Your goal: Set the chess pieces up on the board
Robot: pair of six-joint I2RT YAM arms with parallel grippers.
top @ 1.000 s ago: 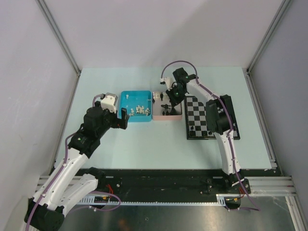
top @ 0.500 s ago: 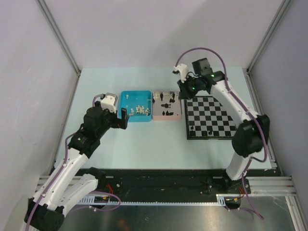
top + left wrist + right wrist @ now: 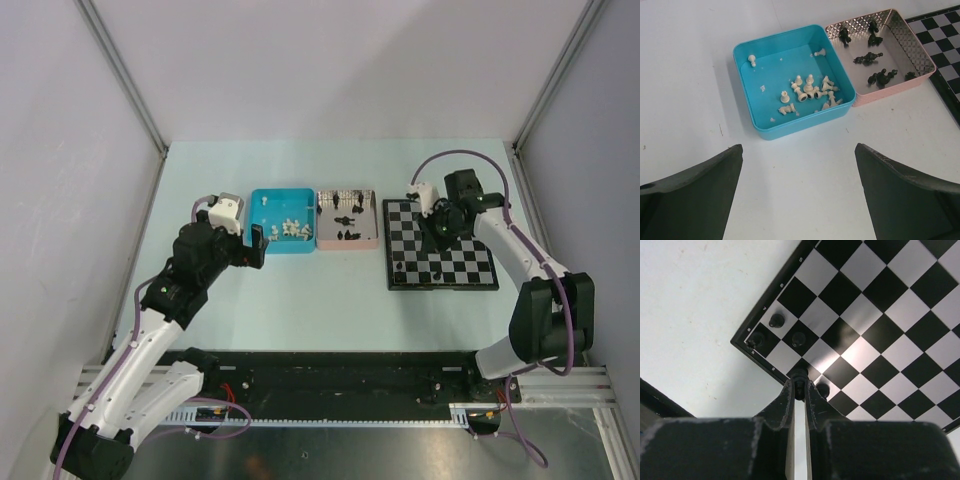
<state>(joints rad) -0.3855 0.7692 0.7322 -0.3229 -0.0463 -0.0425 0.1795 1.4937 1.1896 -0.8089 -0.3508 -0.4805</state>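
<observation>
Your right hand (image 3: 799, 386) is pinched shut on one small black piece (image 3: 799, 374) and holds it above the board (image 3: 880, 315), though you cannot tell whether the piece touches a square. A few other black pieces (image 3: 776, 320) stand on squares close to one corner of the board, just in from its thin black border. Your left hand (image 3: 799, 150) hangs wide open and holds nothing, well above the table (image 3: 300, 295) just in front of the blue tray (image 3: 790, 131). In that tray the white pieces (image 3: 807, 92) lie mostly in a loose heap, with a couple apart near the far wall. The pink tray (image 3: 890, 92) sits touching the blue one's right side and holds scattered black figures (image 3: 875, 57). The board lies flat to the right of the pink tray. The table is pale mint and matte, with a few faint scuffs in the left wrist view. Plain grey-white walls (image 3: 300, 70) enclose it on three sides, with slanting metal posts (image 3: 122, 75) at the corners.
</observation>
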